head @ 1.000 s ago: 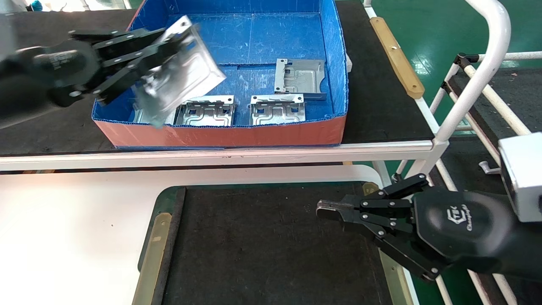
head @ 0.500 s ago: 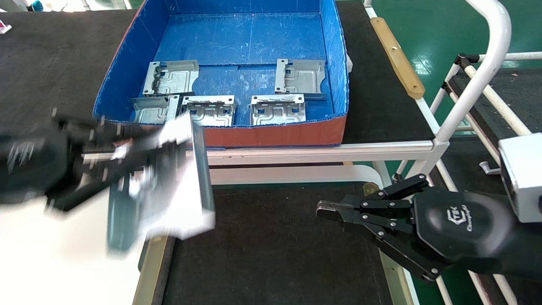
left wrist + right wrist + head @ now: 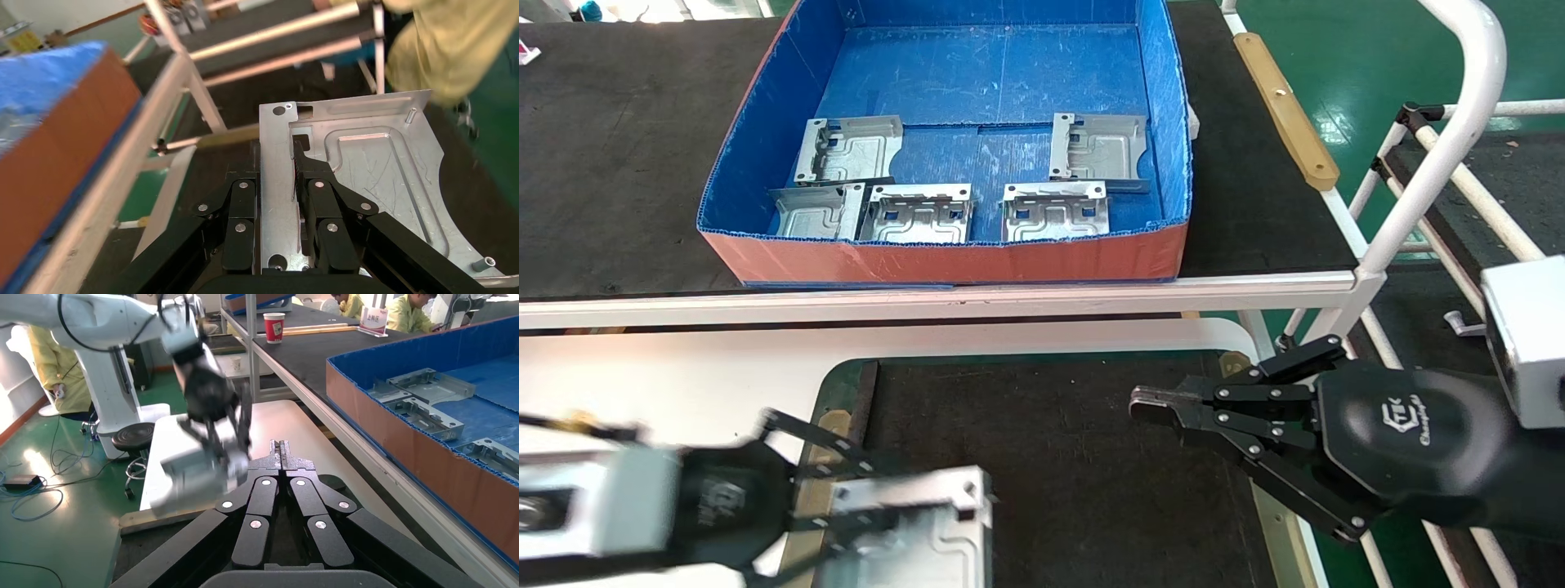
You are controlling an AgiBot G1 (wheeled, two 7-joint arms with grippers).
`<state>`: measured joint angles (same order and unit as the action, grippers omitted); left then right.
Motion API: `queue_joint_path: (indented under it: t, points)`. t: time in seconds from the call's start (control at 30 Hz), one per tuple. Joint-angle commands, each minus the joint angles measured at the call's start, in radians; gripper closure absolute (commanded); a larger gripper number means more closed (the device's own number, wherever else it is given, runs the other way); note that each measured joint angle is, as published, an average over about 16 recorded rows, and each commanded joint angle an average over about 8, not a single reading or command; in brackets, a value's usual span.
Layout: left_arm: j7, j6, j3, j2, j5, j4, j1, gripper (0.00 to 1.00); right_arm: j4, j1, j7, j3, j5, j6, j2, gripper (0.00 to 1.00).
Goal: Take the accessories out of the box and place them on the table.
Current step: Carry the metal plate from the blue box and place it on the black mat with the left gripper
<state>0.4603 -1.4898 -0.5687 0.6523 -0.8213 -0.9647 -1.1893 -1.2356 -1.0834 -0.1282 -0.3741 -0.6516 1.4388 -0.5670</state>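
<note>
Over the near left corner of the dark mat (image 3: 1050,457), the left gripper (image 3: 846,506) is clamped on one metal plate (image 3: 928,531). The wrist view shows its two fingers (image 3: 315,184) pinching the folded edge, the plate's embossed face lying to one side of them. Whether the plate touches the mat cannot be told. Five more plates (image 3: 917,214) lie inside the blue box (image 3: 944,261) on the black bench (image 3: 609,163) beyond: three along the near wall, two behind them. On the right, the right gripper (image 3: 1152,404) hangs above the mat's right edge, fingers pressed together, holding nothing, well apart from the held plate.
</note>
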Motion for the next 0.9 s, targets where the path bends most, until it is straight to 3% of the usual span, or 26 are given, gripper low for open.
queue_joint_path:
  t: [0.03,0.2,0.23,0.53,0.9]
  points:
    - [0.059,0.018,-0.017,0.028,-0.046,0.006,0.008,1.00,0.000,0.000,0.000,0.000,0.000,0.000,0.000,0.71]
    - [0.217,0.138,-0.041,0.135,-0.140,0.031,0.053,1.00,0.000,0.000,0.000,0.000,0.000,0.000,0.000,0.08]
    - [0.245,0.161,-0.043,0.157,-0.152,0.039,0.060,1.00,0.000,0.000,0.000,0.000,0.000,0.000,0.000,0.00]
    - [0.461,0.249,-0.051,0.344,-0.195,0.183,0.061,1.00,0.000,0.000,0.000,0.000,0.000,0.000,0.000,0.00]
    - [0.608,0.231,-0.060,0.558,-0.204,0.518,-0.065,1.00,0.000,0.000,0.000,0.000,0.000,0.000,0.000,0.00]
